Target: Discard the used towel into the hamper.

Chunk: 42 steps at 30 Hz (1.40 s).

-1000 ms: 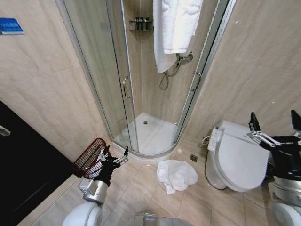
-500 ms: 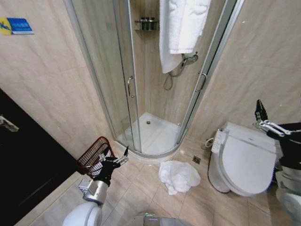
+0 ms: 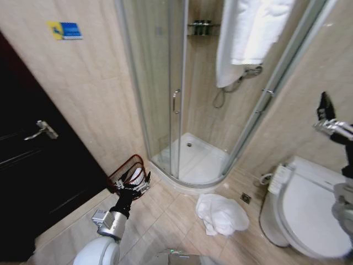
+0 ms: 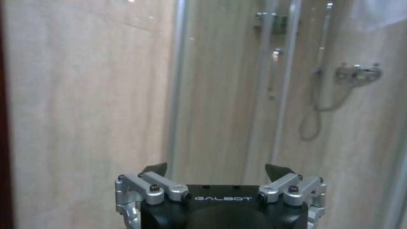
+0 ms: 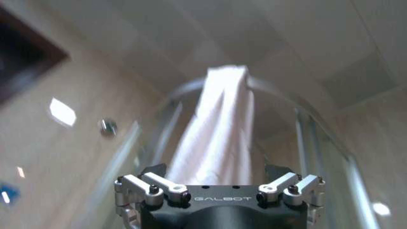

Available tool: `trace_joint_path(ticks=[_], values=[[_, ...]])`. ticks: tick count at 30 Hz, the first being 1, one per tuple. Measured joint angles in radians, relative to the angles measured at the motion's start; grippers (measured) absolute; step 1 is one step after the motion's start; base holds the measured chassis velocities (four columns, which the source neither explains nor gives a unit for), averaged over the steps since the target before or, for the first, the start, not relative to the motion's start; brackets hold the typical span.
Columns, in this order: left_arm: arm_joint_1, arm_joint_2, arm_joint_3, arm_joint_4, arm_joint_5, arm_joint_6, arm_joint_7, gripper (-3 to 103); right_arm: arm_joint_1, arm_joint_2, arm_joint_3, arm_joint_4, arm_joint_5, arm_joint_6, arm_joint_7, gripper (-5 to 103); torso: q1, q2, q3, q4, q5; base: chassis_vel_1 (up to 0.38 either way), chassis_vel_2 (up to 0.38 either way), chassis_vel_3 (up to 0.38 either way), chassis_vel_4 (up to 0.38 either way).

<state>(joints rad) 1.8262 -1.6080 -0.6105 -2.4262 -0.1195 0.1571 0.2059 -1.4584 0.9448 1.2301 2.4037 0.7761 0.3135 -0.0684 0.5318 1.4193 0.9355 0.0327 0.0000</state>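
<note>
The head view takes in the whole bathroom. The left tool (image 3: 134, 185) hangs low over the tiled floor (image 3: 171, 221), and just beyond it, against the wall by the dark door (image 3: 33, 165), stands the reddish-brown hamper (image 3: 128, 167), partly hidden behind the tool's fingers. The used towel (image 3: 222, 213) lies crumpled on the floor off to that tool's right, well apart from it and from the hamper, between the shower stall (image 3: 182, 110) and the toilet (image 3: 314, 215).

The right tool (image 3: 331, 118) is raised high at the frame's edge, above the toilet; only part of it shows there, so its far finger is cut off.

The left wrist view shows the left tool (image 4: 216, 169) with fingers spread wide and nothing between them, facing the shower glass and hose. The right wrist view shows the right tool (image 5: 215, 168) likewise released and empty, tilted up toward a white hanging towel (image 5: 216, 133) draped over the stall's top rail.
</note>
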Motion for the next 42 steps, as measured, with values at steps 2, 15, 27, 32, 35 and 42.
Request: trace_joint_path(ticks=[2,15,27,32,35,42], values=[[0.000,0.000,0.000,0.000,0.000,0.000,0.000,100,0.036,-0.051,-0.012,-0.004,0.017,0.029,0.042,100,0.000,0.000,0.000,0.0004,0.0000,0.094,0.111,0.094,0.107],[0.000,0.000,0.000,0.000,0.000,0.000,0.000,100,0.146,-0.236,0.056,-0.050,0.071,-0.092,0.191,100,0.000,0.000,0.000,-0.0002,0.0001,0.010,0.012,0.012,0.012],[0.000,0.000,0.000,0.000,0.000,0.000,0.000,100,0.119,-0.264,0.171,-0.025,0.172,-0.192,0.189,100,0.000,0.000,0.000,-0.0001,0.0000,0.000,0.000,0.000,0.000],[0.000,0.000,0.000,0.000,0.000,0.000,0.000,100,0.117,-0.277,0.185,-0.023,0.184,-0.199,0.190,100,-0.001,0.000,0.000,-0.0001,-0.0001,-0.048,0.054,0.055,-0.034],[0.000,0.000,0.000,0.000,0.000,0.000,0.000,100,0.116,-0.281,0.188,-0.020,0.188,-0.200,0.191,100,0.000,0.000,0.000,-0.0001,0.0002,-0.126,0.130,0.135,-0.109],[0.000,0.000,0.000,0.000,0.000,0.000,0.000,100,0.118,-0.289,0.191,-0.017,0.199,-0.199,0.192,100,0.000,0.000,0.000,0.0001,0.0006,-0.204,0.195,0.187,-0.187]])
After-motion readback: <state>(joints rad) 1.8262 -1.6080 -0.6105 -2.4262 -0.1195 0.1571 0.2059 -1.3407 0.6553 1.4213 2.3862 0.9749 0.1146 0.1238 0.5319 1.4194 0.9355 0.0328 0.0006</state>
